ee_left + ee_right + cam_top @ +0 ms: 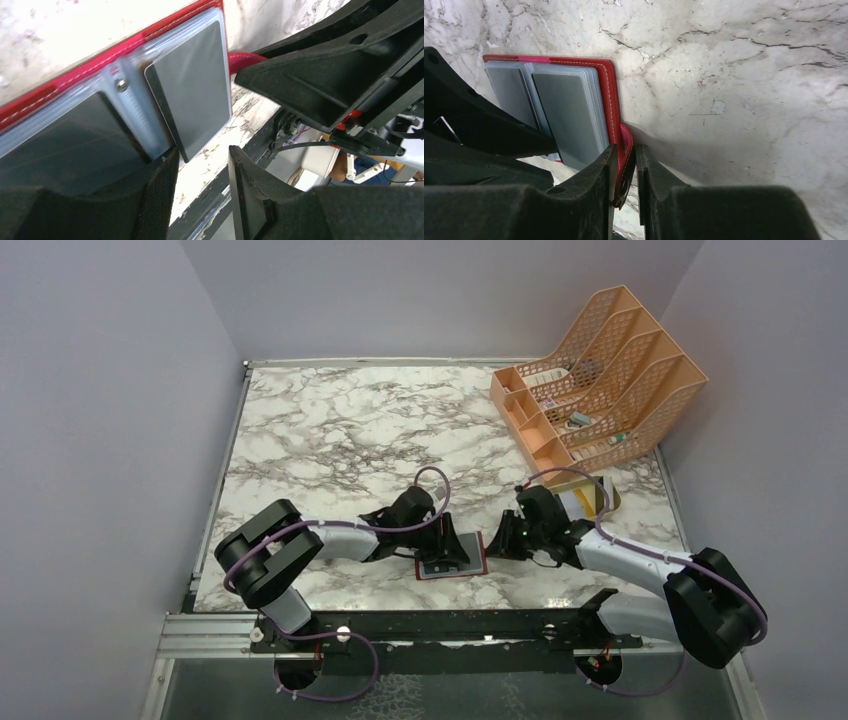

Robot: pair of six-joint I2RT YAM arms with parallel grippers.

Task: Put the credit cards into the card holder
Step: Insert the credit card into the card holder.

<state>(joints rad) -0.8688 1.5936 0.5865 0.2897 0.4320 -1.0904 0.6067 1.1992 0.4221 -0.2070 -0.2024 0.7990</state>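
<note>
Top external, entries as I read them from the console.

1. Card holder [455,568]: lies opened flat on the worktop [350,430] at the middle of its near edge, clear sleeves [135,100] facing up. I judge it is spread like this so the slots can be reached.
2. Right fingers [606,170]: closed to a narrow gap on the red snap tab [625,137] at the holder's right side. I read this as an anchor against sliding or folding.
3. Left fingers [165,185]: partly open, nothing between them. One is over the sleeves' near edge, the other over bare worktop.
4. Credit cards: a dark slab [192,90] sits in one sleeve with its lower end past the sleeve's lip. It looks grey through the plastic, so I cannot confirm card or colour. A yellow flat piece [573,507] on the beige tray [608,498] near the right edge may be more. The right arm and its cable cover most of it.
5. Orange file rack [600,370]: far right corner, contents too small to read.
6. Hidden: both arms cover much of the holder from above.
</note>
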